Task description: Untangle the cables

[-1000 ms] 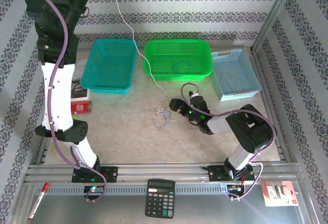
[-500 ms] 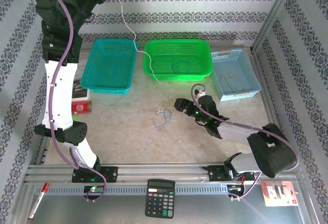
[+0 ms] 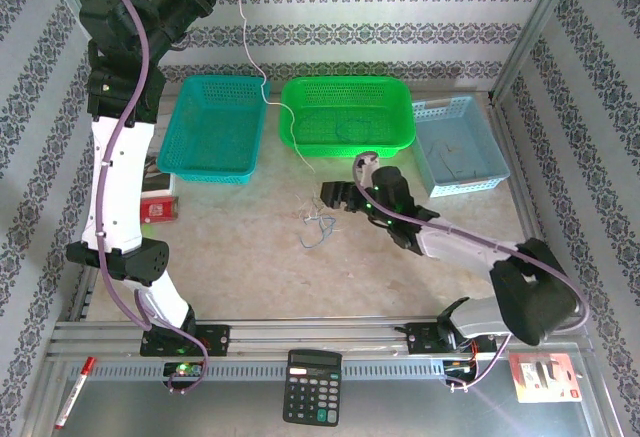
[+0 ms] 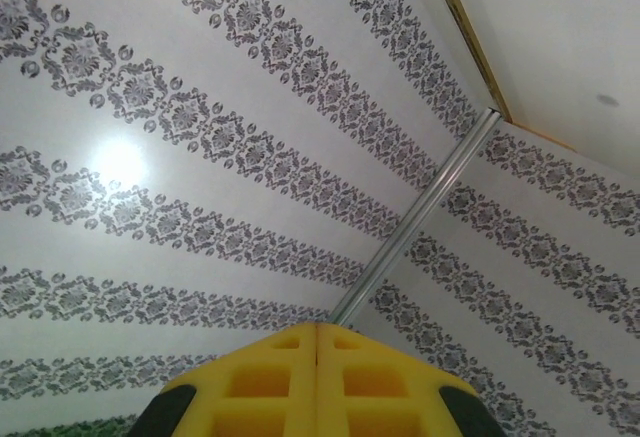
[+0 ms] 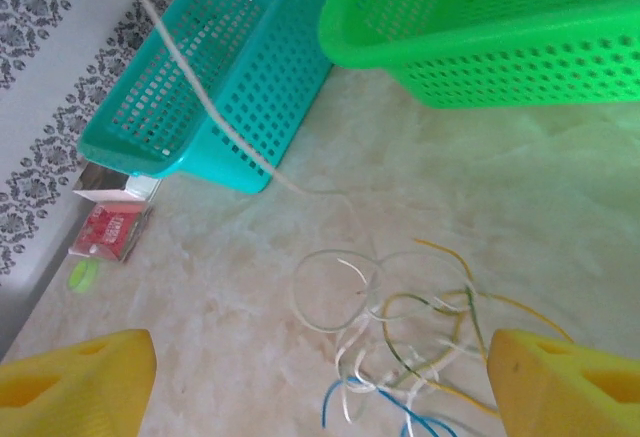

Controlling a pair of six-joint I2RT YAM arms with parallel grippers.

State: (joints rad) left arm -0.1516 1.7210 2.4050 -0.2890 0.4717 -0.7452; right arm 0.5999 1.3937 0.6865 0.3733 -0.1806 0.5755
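Right gripper [image 5: 320, 385]: jaws wide apart, nothing held or touched. It hangs low over the table [image 3: 250, 257], with the cables [image 5: 400, 357] on the surface between and just ahead of its yellow fingertips [image 5: 80, 382]. The cables are a small loose tangle of bluish, yellow and whitish strands, lying mid-table toward the far edge, near the green basket [image 3: 347, 114] at its near left corner and well apart from the near edge. Handling guess: very light and floppy, with no stiffness. Strands are thin enough to slip out of the pads, and pulling one will likely drag the whole clump. Best hold is probably a single strand at a free end or an outer loop, e.g. the pale loop on the teal basket [image 5: 200, 87] side, not the knotted centre. Left gripper [image 4: 317, 382]: yellow fingers pressed together, raised high above the far left corner. A long white wire [image 3: 262, 82] runs from it past the teal basket's far right corner and down to the tangle, so it looks clamped on that wire's end. The pinch itself isn't visible in the wrist view.
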